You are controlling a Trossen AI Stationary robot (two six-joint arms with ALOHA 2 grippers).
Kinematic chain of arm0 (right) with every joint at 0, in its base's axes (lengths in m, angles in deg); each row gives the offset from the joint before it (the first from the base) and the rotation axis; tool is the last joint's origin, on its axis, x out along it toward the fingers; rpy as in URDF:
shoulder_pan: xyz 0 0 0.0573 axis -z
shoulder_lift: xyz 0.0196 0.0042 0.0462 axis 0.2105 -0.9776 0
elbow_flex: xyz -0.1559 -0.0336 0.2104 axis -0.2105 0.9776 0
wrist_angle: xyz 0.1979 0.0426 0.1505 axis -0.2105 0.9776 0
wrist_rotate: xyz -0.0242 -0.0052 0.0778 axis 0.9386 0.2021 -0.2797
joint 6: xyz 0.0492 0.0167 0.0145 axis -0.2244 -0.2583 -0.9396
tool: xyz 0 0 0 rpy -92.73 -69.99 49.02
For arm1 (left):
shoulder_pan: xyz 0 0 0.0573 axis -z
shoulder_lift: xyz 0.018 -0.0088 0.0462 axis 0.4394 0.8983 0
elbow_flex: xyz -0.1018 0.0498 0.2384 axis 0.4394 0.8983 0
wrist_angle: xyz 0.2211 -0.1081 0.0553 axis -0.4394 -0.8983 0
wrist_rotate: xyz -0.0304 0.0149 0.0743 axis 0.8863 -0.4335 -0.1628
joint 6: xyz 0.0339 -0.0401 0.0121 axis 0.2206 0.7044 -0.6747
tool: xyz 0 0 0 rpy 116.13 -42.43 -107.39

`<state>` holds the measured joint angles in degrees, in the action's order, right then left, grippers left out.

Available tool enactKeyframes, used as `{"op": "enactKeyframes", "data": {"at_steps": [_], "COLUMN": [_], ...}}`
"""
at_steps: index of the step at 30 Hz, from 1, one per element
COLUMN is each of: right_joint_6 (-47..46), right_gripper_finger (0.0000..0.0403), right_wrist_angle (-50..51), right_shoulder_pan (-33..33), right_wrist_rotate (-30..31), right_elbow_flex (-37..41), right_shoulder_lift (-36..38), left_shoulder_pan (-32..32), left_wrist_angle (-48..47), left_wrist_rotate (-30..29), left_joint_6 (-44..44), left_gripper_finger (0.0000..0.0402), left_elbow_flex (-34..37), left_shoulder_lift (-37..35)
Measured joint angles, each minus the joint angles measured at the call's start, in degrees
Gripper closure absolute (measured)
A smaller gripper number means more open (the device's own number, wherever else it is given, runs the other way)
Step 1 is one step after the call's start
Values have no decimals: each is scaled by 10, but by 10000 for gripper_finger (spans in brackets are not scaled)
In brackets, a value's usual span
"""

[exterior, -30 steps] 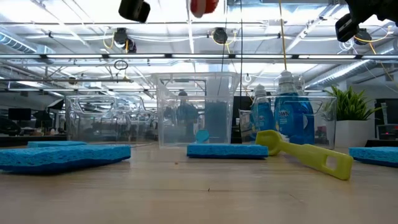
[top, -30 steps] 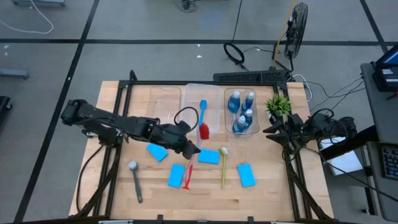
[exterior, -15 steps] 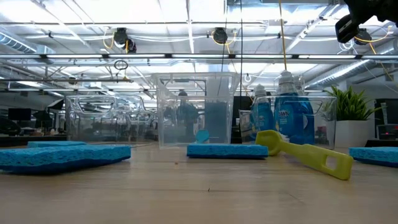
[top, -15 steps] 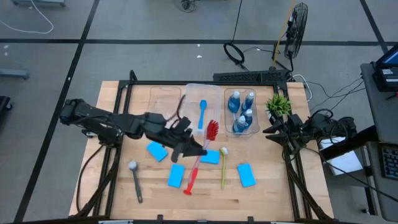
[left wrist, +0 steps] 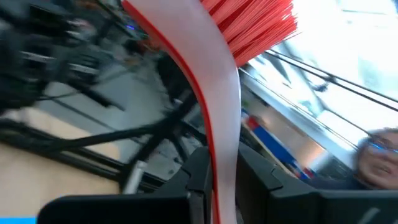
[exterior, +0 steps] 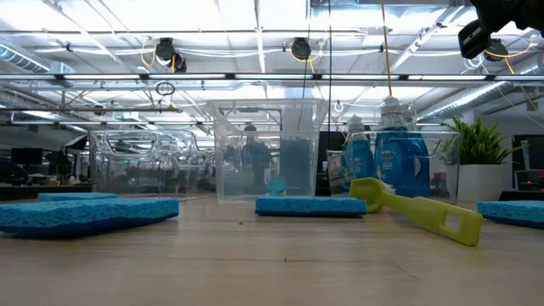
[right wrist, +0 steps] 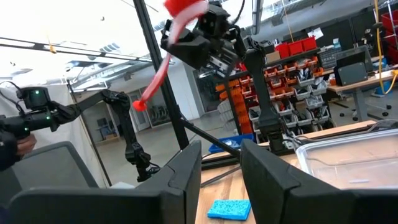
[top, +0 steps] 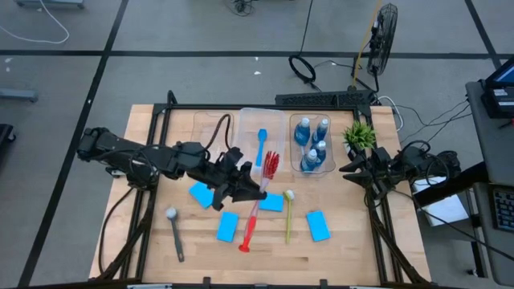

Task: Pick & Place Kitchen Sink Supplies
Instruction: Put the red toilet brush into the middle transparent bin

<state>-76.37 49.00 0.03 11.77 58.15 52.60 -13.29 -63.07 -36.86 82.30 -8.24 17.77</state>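
Above the table's middle, left gripper clamps the red brush aloft.

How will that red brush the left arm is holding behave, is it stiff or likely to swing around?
The red brush probably stays stiff: its handle keeps its shape in the left gripper. Gripped mid-handle, with length on both sides, it may pivot between the fingers. Slim and plastic-looking, it is likely light.

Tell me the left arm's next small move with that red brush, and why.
Probably carry the red brush further over the middle clear bin. The left gripper is shut on its handle in the air, and a blue brush already lies there.
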Motion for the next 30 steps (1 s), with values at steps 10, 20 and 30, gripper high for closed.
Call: {"op": "enactKeyframes", "data": {"at_steps": [10, 20, 30], "right_joint_6": [0, 0, 0], "right_gripper_finger": [303, 303, 303], "right_wrist_angle": [0, 0, 0], "right_shoulder_pan": [0, 0, 0], "right_wrist_rotate": [0, 2, 18], "right_elbow_flex": [0, 0, 0], "right_shoulder_lift": [0, 0, 0], "left_shoulder_pan": [-22, -92, -175], "left_wrist_angle": [-151, -260, -445], "left_wrist_rotate": [-214, -247, -283], "left_joint_6": [48, 17, -74], "left_gripper_finger": [355, 355, 355], "left_elbow_flex": [0, -23, -144], "left_shoulder_lift": [0, 1, 0]}}
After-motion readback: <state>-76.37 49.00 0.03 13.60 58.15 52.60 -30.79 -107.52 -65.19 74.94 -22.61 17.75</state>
